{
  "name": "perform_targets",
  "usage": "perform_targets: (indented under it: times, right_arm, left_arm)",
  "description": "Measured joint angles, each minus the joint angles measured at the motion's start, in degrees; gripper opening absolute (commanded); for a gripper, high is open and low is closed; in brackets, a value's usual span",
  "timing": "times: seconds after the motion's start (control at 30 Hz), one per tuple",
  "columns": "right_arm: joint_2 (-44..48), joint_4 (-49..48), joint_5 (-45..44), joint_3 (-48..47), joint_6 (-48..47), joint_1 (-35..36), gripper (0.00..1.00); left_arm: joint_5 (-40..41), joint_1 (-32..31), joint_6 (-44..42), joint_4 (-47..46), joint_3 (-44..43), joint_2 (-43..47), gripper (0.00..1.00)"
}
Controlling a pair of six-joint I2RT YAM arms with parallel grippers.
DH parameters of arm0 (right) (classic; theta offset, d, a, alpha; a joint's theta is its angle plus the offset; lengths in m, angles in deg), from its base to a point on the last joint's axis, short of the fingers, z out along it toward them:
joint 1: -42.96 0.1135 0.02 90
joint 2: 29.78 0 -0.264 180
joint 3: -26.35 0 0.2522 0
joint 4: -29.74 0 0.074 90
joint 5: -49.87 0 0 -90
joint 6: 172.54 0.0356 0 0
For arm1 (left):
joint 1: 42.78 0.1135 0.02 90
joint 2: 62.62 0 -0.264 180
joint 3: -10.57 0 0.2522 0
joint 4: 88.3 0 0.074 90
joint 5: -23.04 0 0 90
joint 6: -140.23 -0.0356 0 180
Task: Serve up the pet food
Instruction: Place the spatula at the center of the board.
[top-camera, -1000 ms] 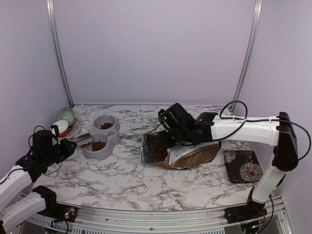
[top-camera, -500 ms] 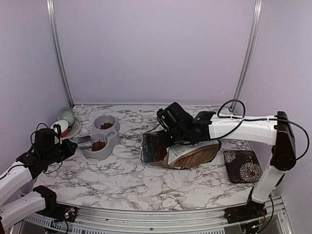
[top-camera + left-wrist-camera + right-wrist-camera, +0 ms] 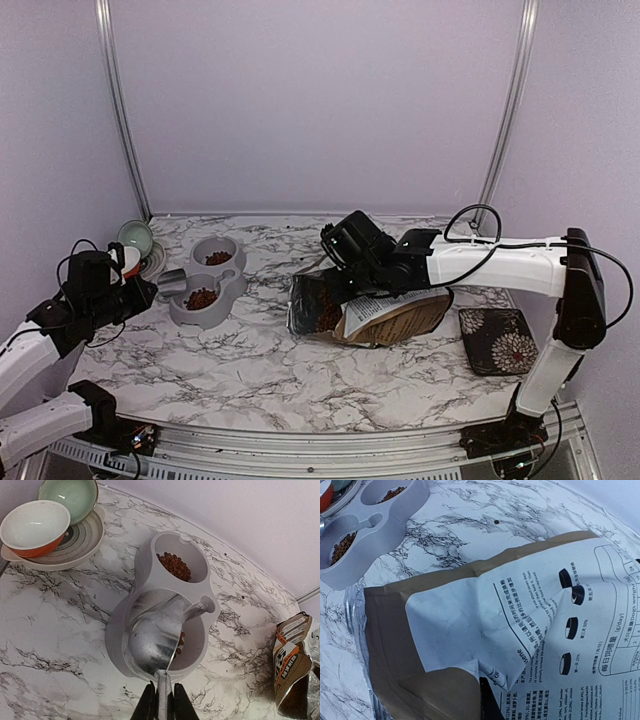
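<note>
Quick read of where you're at: your left gripper (image 3: 159, 702) is pinched narrow on the handle of the metal scoop (image 3: 152, 635), and the scoop hangs tipped over the near cup of the grey double feeder (image 3: 116, 630). Scoop looks pretty much emptied imo, just shiny metal inside. The pet food (image 3: 174, 565) sits as a small heap in the far cup, there's at least as big a heap in the near cup under the scoop lip, and the rest is in the mouth of the bag (image 3: 395, 318) lying on its side mid-table. The right gripper (image 3: 338, 268) is fully closed and, as far as the overhead shows, it's clamped on the bag's top flap to keep the mouth open. The wrist cam there is all bag print, so can't confirm the exact bite. So you're at the tail end of a pour. Next you prob want to level the scoop, lift it clear of the feeder rim, then swing right to the bag opening for another load — keep the right arm steady so the mouth doesn't flop shut.
</note>
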Motion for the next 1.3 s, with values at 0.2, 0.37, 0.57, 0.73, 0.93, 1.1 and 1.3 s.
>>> perform_targets:
  times: [0.2, 0.37, 0.57, 0.73, 0.93, 1.1, 1.3]
  right_arm:
    - [-0.7, 0.0, 0.2, -0.5, -0.2, 0.0, 0.00]
    - [-1.1, -0.2, 0.1, -1.0, -0.2, 0.0, 0.00]
    - [-1.2, -0.3, 0.2, -1.0, -0.2, 0.0, 0.00]
    - [-1.1, -1.3, 0.4, -0.3, -0.1, 0.0, 0.00]
    - [0.2, -3.4, 0.3, 2.1, -0.1, -0.1, 0.00]
    - [0.6, -4.4, 0.3, 3.2, -0.1, -0.2, 0.00]
    - [1.1, -4.9, 0.2, 3.7, -0.1, -0.3, 0.00]
  left_arm:
    - [-2.3, -0.1, 0.2, 0.3, -1.5, 1.6, 0.00]
    - [-7.5, -0.3, 1.7, -0.2, -1.3, 1.3, 0.00]
    - [-13.8, -1.5, 5.2, -4.8, 0.3, 0.8, 0.00]
    - [-17.7, -3.6, 8.3, -11.1, 1.2, -3.6, 0.00]
    - [-20.4, -7.1, 11.6, -20.3, 3.3, -12.7, 0.00]
    - [-20.7, -9.9, 13.6, -26.2, 3.8, -20.0, 0.00]
    - [-21.9, -11.5, 17.3, -36.7, 6.0, -27.0, 0.00]
